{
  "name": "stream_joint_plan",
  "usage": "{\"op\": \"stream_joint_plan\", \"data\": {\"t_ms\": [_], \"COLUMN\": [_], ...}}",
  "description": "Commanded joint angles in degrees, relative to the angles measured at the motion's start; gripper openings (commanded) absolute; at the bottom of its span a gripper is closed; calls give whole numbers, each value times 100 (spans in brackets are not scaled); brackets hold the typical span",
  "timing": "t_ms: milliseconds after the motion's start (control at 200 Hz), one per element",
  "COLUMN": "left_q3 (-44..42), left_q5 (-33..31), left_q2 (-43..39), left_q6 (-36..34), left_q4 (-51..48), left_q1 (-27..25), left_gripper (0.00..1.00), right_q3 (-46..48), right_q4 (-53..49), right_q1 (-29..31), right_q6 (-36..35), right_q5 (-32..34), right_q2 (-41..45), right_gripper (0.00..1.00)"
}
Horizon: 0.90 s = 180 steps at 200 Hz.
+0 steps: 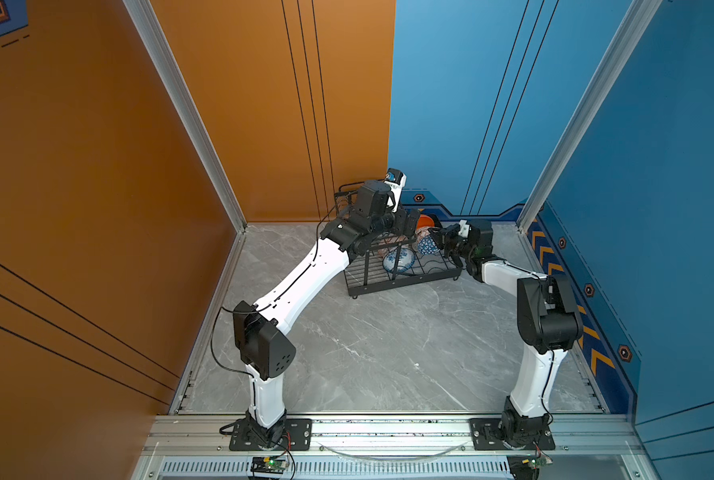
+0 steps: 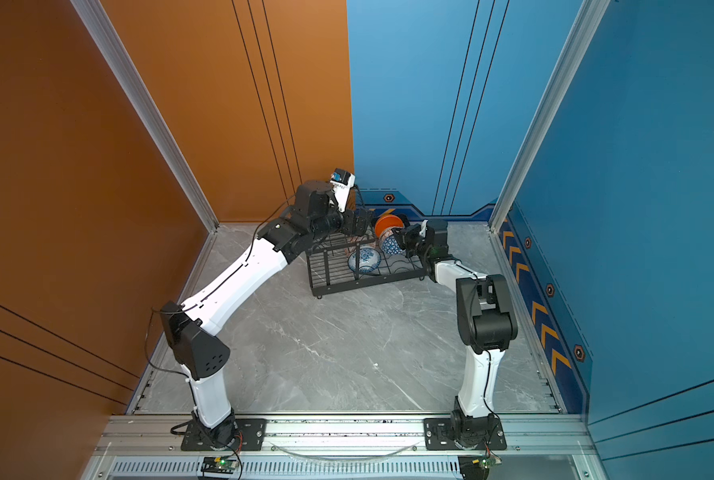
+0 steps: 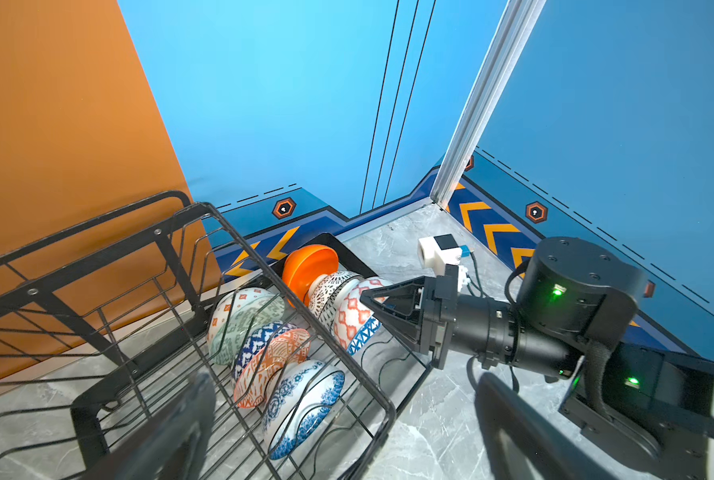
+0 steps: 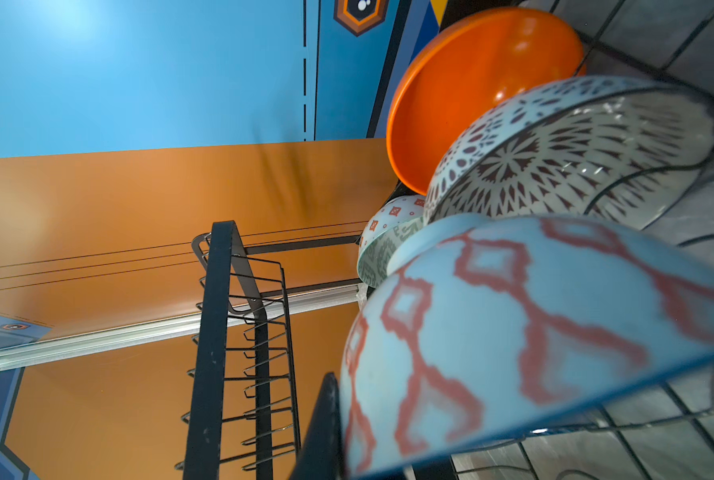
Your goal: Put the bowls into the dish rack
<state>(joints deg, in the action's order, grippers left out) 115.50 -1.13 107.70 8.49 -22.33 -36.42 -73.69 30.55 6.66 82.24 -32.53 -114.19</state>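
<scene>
Apparently we're settling the last bowl: our right gripper (image 3: 365, 296), nearly shut, probably has the diamond bowl's rim in its tip. Our left gripper (image 1: 409, 224) gapes empty above the dish rack (image 1: 405, 279). Next, we withdraw gently.

Both top views: mounted high, well back from the dish rack (image 1: 392, 284) on its near side, tilted down at it; whole workspace in frame. Left wrist view: near, above the rack's upper tier, facing down across it. Right wrist view: very close at the rack's right end, rolled sideways, looking along it. Both wrist views share the orange bowl (image 3: 310, 266) and the lattice bowl (image 3: 330, 291).
</scene>
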Motion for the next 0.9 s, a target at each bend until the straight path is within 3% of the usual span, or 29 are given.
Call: {"op": "stream_joint_plan", "data": {"t_ms": [0, 896], "left_q3": [117, -22], "left_q5": [195, 115], "left_q2": [-56, -192], "left_q6": [47, 56], "left_q4": [-112, -160], "left_q1": [-4, -40], "left_gripper": [98, 98], "right_q3": [50, 318], "right_q4": [639, 1004], "right_q1": [-2, 46], "right_q6": [-190, -524], "right_q5": [38, -60], "right_q2": [-107, -428], "right_gripper": [0, 0]}}
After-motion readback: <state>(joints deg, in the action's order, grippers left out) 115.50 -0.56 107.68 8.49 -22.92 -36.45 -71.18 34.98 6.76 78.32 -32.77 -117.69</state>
